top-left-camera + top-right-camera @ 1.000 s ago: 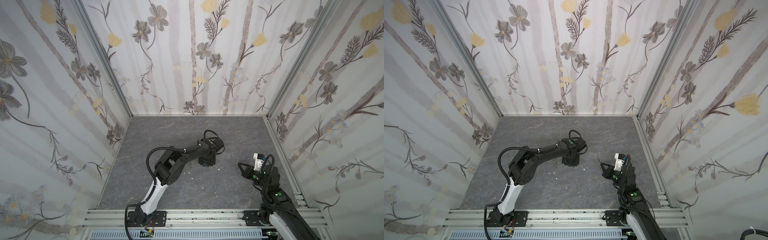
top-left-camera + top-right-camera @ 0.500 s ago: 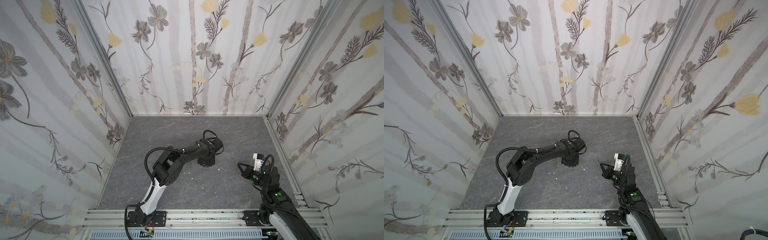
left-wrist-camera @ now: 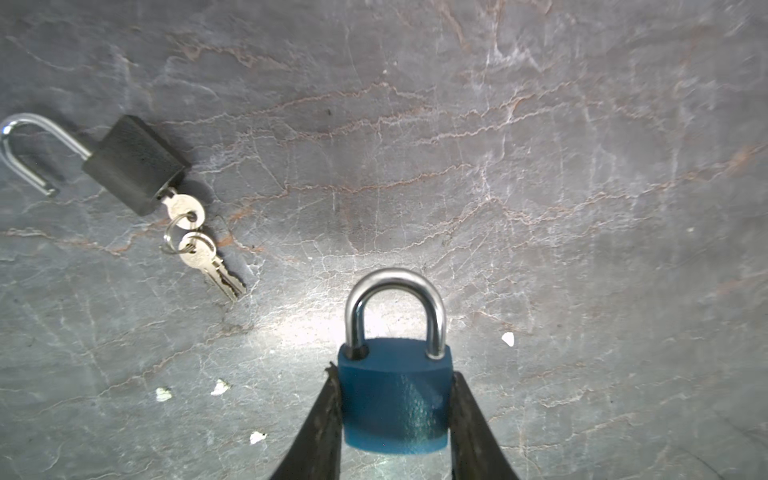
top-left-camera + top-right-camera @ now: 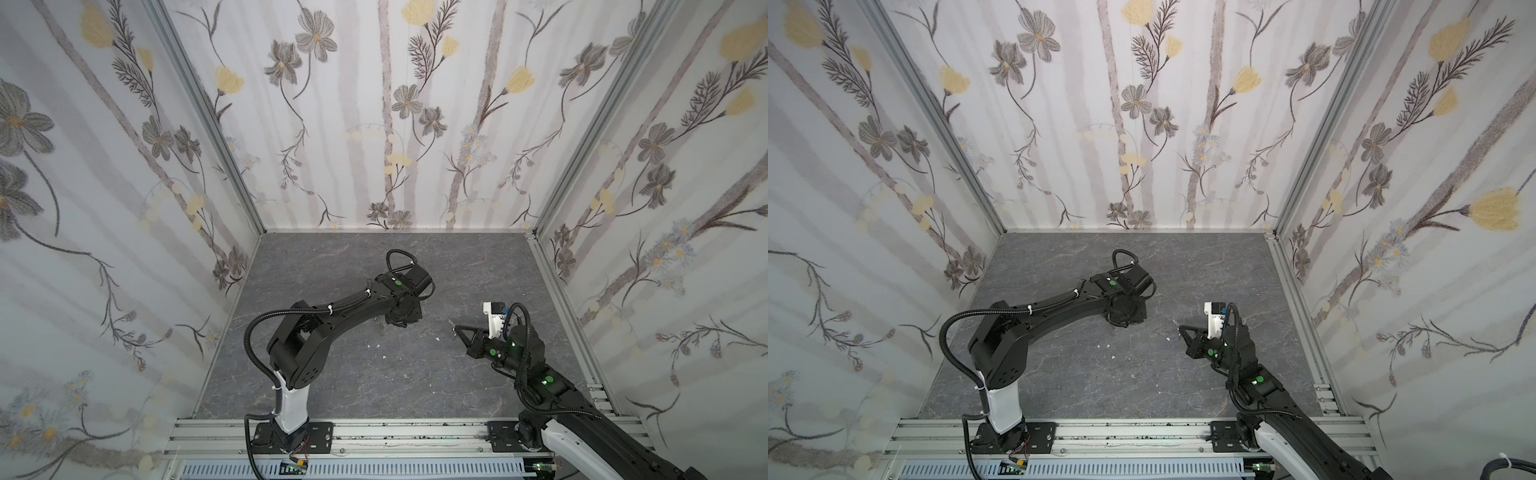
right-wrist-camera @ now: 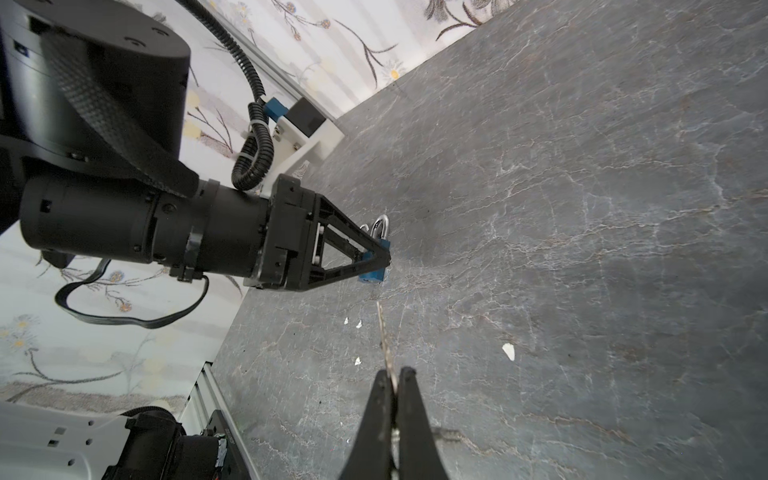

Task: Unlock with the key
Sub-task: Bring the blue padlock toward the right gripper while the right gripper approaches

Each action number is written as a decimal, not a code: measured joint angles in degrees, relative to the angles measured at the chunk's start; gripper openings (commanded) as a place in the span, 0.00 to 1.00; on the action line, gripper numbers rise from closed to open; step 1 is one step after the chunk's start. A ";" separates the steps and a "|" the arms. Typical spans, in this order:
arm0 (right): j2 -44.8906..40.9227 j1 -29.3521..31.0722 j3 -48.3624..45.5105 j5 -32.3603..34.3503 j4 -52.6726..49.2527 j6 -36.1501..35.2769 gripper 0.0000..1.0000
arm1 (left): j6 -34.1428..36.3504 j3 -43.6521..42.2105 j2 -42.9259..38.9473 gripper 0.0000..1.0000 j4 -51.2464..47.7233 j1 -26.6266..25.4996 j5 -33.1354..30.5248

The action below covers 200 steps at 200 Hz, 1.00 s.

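Right jaws pinch the key, its blade aimed at the blue padlock clamped in the left jaws, well apart.

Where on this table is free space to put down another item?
Free: the table strip along the back wall, and the front, by the rail. Crowded: the middle, where the left gripper holds the blue padlock near the black padlock and keys.

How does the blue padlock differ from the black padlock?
The blue padlock's shackle is closed; the black padlock's shackle stands open. The left claw grips the blue padlock; the black padlock lies free on the grey table. Only the black padlock has a key inserted. Both have silver shackles.
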 measured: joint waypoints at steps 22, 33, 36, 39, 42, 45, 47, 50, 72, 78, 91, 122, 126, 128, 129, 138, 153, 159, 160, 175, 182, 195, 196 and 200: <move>2.47 3.28 0.70 1.22 2.64 -0.24 0.00 | -2.43 -3.19 -3.61 0.16 1.68 0.50 0.15; 3.89 4.83 1.03 2.34 4.15 -0.35 0.00 | -3.61 -4.24 -4.92 0.16 2.16 0.79 0.15; 4.26 5.18 1.14 2.58 4.46 -0.50 0.00 | -3.98 -4.52 -5.35 0.16 2.36 0.83 0.15; 4.66 5.53 1.22 2.67 4.81 -0.63 0.00 | -4.17 -4.74 -5.68 0.16 2.51 0.85 0.15; 5.20 6.03 1.36 2.69 5.25 -0.66 0.00 | -4.46 -5.01 -6.12 0.16 2.67 0.90 0.15; 5.62 6.32 1.46 2.73 5.57 -0.66 0.00 | -4.74 -5.20 -6.45 0.16 2.78 0.98 0.15; 5.95 6.58 1.57 2.78 5.86 -0.66 0.00 | -5.01 -5.35 -6.71 0.16 2.89 1.03 0.15; 6.38 6.93 1.70 2.93 6.19 -0.68 0.00 | -5.44 -5.60 -7.13 0.16 3.06 1.09 0.15; 10.38 9.46 3.17 3.82 8.81 -1.16 0.00 | -7.87 -7.34 -9.53 0.16 4.66 1.46 0.33; 11.41 10.10 3.39 4.02 9.79 -1.31 0.00 | -8.63 -7.80 -10.08 0.16 5.01 1.49 0.61; 13.46 11.41 3.69 4.83 11.52 -1.75 0.00 | -10.23 -8.81 -11.37 0.16 5.79 1.60 1.18; 17.55 13.66 4.44 5.38 15.32 -2.27 0.00 | -13.81 -10.67 -13.70 0.16 8.07 1.70 1.66; 17.99 13.84 4.48 5.40 15.85 -2.40 0.00 | -14.32 -10.86 -13.92 0.15 8.28 1.73 1.73; 18.25 13.92 4.52 5.46 16.11 -2.43 0.00 | -14.51 -10.97 -14.05 0.15 8.39 1.73 1.79; 18.32 13.97 4.52 5.49 16.20 -2.43 0.00 | -14.58 -10.99 -14.10 0.15 8.44 1.73 1.81; 19.23 14.25 4.55 5.60 17.40 -2.40 0.00 | -15.41 -11.30 -14.49 0.15 8.98 1.73 2.14; 20.76 14.64 4.55 6.38 18.82 -2.38 0.00 | -16.81 -11.69 -14.91 0.15 9.92 1.73 2.54; 21.29 14.78 4.55 6.54 19.39 -2.34 0.00 | -17.42 -11.91 -15.06 0.15 10.32 1.73 2.71; 21.35 14.80 4.55 6.62 19.47 -2.34 0.00 | -17.49 -11.93 -15.08 0.15 10.36 1.73 2.73; 22.75 14.84 4.55 7.02 21.14 -2.12 0.00 | -19.02 -12.57 -15.47 0.16 11.34 1.77 3.17; 23.45 14.84 4.55 7.08 21.86 -1.99 0.00 | -19.54 -12.85 -15.63 0.16 11.80 1.77 3.19; 24.85 14.84 4.55 7.45 23.45 -1.46 0.00 | -20.61 -13.20 -15.87 0.16 12.55 1.79 3.39; 24.98 14.84 4.55 7.45 23.56 -1.42 0.00 | -20.68 -13.22 -15.89 0.16 12.59 1.79 3.43; 25.38 14.84 4.55 7.45 24.00 -1.05 0.00 | -20.96 -13.31 -16.00 0.16 12.79 1.79 3.63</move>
